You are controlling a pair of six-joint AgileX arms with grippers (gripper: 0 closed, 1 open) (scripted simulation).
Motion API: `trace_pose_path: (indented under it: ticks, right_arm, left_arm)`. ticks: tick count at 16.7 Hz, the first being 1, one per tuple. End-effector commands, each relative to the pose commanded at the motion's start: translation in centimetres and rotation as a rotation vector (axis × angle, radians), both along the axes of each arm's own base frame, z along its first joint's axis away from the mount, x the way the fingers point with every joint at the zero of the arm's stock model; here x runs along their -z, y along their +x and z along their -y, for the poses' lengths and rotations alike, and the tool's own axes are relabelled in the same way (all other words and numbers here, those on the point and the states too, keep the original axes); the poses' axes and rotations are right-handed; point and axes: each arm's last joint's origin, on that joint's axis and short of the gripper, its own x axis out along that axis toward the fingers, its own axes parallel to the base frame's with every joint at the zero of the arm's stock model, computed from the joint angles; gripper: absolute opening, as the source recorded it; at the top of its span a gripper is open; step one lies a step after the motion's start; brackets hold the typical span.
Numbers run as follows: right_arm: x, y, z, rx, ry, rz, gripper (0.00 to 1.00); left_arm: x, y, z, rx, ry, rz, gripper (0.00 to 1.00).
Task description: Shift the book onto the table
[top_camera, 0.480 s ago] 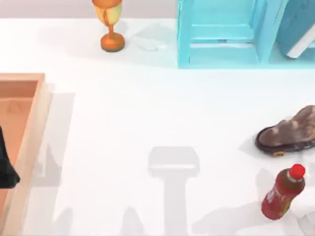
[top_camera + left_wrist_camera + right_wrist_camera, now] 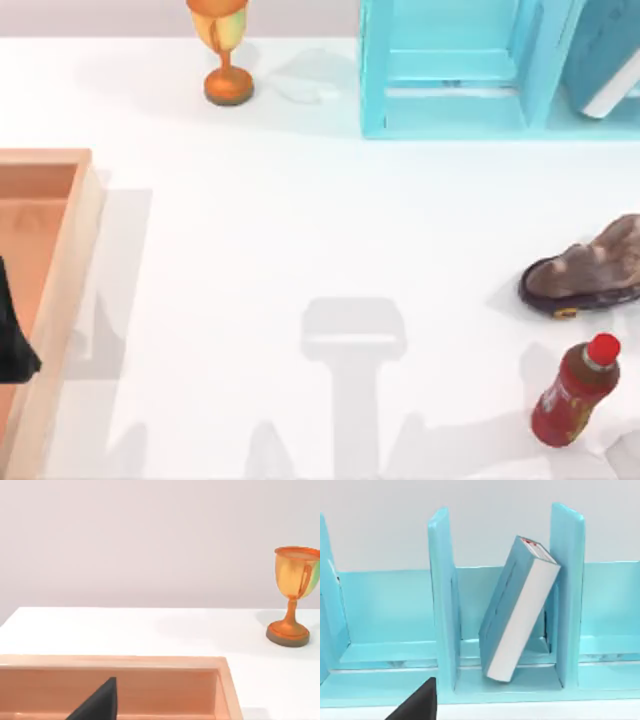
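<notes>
Book (image 2: 520, 610) stands in the cyan shelf unit (image 2: 442, 610), in a compartment between two upright dividers. It is tilted, the top leaning against one divider, the lower corner resting on the compartment floor. White page edges face the right wrist camera; light-blue cover on the side. In the top view the book (image 2: 605, 55) shows at the far right corner, inside the shelf unit (image 2: 450, 70) along the back edge of the surface (image 2: 300, 230).

Left hand (image 2: 12, 340): dark shape at the top view's left edge, over the orange-brown tray (image 2: 60, 260). Left wrist view shows a dark fingertip (image 2: 97, 705) above the tray interior (image 2: 220, 690). Cannot tell whether this hand is released or clenched.

Right hand: one dark fingertip (image 2: 417, 705) low in the right wrist view, in front of the shelf unit, apart from the book. Its state cannot be told either.

Other items on the surface: gold trophy cup (image 2: 222, 50) at the back, left of the shelf; brown shoe (image 2: 590, 270) near the right edge; red-capped bottle (image 2: 578, 392) just in front of the shoe, tilted.
</notes>
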Motion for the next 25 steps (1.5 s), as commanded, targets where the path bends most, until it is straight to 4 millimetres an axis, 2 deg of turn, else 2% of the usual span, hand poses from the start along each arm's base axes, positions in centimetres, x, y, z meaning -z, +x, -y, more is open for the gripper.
trace_pose_path:
  ticks: [3,5,7,10,13,17,21,25]
  right_arm:
    - [-2.1,2.2,0.1,-0.002,0.04,0.003,1.0]
    - [-3.0,4.8,0.2,-0.005,0.072,-0.017,1.0]
    - [-3.1,8.0,0.4,-0.007,0.106,-0.046,1.0]
    - [-2.2,13.0,0.7,-0.01,0.159,-0.065,1.0]
    - [-0.2,17.6,1.1,-0.016,0.21,-0.054,1.0]
    - [4.8,22.4,1.6,-0.021,0.275,-0.068,1.0]
    - [9.4,24.8,2.0,-0.025,0.325,-0.068,1.0]
    - [11.6,25.6,2.1,-0.031,0.35,-0.06,1.0]
  left_arm:
    - [0.0,0.0,0.0,0.0,0.0,0.0,1.0]
    - [0.0,0.0,0.0,0.0,0.0,0.0,1.0]
    - [0.0,0.0,0.0,0.0,0.0,0.0,1.0]
    - [0.0,0.0,0.0,0.0,0.0,0.0,1.0]
    - [0.0,0.0,0.0,0.0,0.0,0.0,1.0]
    - [0.0,0.0,0.0,0.0,0.0,0.0,1.0]
    - [0.0,0.0,0.0,0.0,0.0,0.0,1.0]
    - [0.0,0.0,0.0,0.0,0.0,0.0,1.0]
